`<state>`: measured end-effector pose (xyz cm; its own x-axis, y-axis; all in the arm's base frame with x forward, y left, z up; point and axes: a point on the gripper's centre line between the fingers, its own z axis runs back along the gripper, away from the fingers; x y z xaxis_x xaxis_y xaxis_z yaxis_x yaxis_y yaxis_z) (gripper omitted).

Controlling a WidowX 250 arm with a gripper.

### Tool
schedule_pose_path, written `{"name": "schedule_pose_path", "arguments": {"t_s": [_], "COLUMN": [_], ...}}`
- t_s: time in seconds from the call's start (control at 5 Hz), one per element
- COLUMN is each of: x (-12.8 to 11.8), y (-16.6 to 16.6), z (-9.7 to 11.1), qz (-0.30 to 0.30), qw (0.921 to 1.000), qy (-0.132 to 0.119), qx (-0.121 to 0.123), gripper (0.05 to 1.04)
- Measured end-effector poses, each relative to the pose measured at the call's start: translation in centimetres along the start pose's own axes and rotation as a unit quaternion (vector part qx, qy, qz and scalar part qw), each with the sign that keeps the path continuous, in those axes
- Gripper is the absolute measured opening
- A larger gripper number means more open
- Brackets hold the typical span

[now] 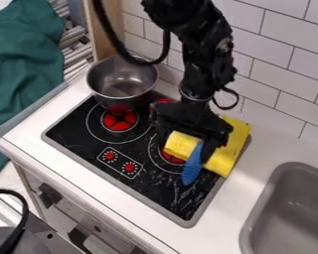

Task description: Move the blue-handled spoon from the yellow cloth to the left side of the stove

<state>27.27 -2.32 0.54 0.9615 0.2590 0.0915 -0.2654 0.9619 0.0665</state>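
The black gripper [194, 140] hangs over the right rear part of the black stove top, pointing down at a yellow cloth [231, 149]. The cloth lies bunched across the stove's right side, with part of it hidden beneath the gripper. A blue object [192, 167] with a rounded end slants down from under the gripper, in front of the cloth. Its upper end is hidden, and whether the gripper holds it or the cloth is unclear.
A metal pot [123, 82] stands at the stove's back left corner. To the right, a grey sink [291, 213] is set into the white counter [260, 168]. White wall tiles [281, 82] rise behind. Dark green fabric [22, 69] lies at the far left.
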Motion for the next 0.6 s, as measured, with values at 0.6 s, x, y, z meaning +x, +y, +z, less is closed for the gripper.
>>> {"name": "schedule_pose_path", "arguments": {"t_s": [0.6], "x": [-2.7], "y": [-1.2], "z": [-3.1], "qz": [0.008], "qw": [0.9982], "qy": [0.048], "qx": [-0.036], "gripper": [0.998]}}
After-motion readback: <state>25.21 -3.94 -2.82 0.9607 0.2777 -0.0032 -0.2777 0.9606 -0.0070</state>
